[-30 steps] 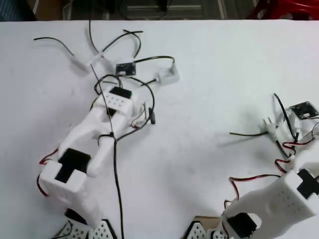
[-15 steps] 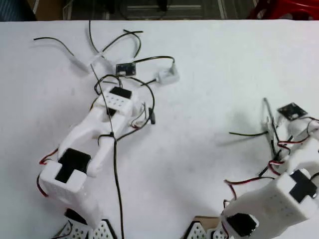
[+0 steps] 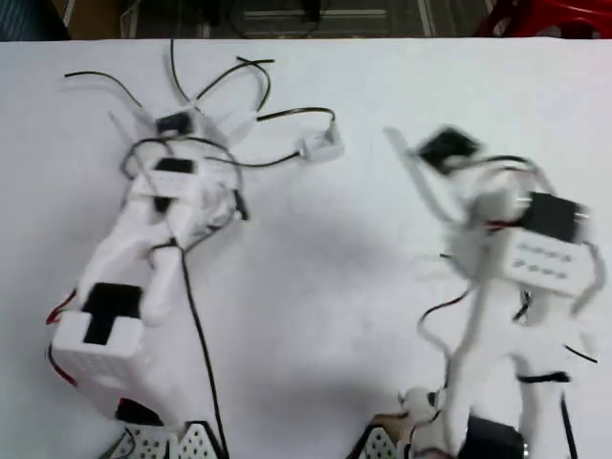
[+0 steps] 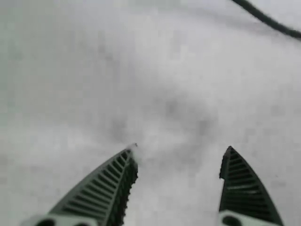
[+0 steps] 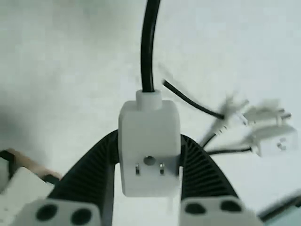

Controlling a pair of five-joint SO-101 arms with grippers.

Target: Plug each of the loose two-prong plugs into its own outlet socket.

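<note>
- Two arms stood at one white table [image 3: 316, 277].
- The right claw [image 5: 149, 141] was clamped on one white outlet socket [image 5: 149, 120], held above the table, its black cord [image 5: 148, 42] trailing away.
- Beyond it on the table lay two pronged plugs [image 5: 265, 113] and a second socket [image 5: 275, 145].
- The left claw [image 4: 181, 150] hung with jaws apart over bare table.

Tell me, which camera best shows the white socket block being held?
The right wrist view: the white socket block sits clamped in the right gripper, slots and black cord plain. In the high view I cannot tell it from the arm; the left wrist view faces the table.
</note>
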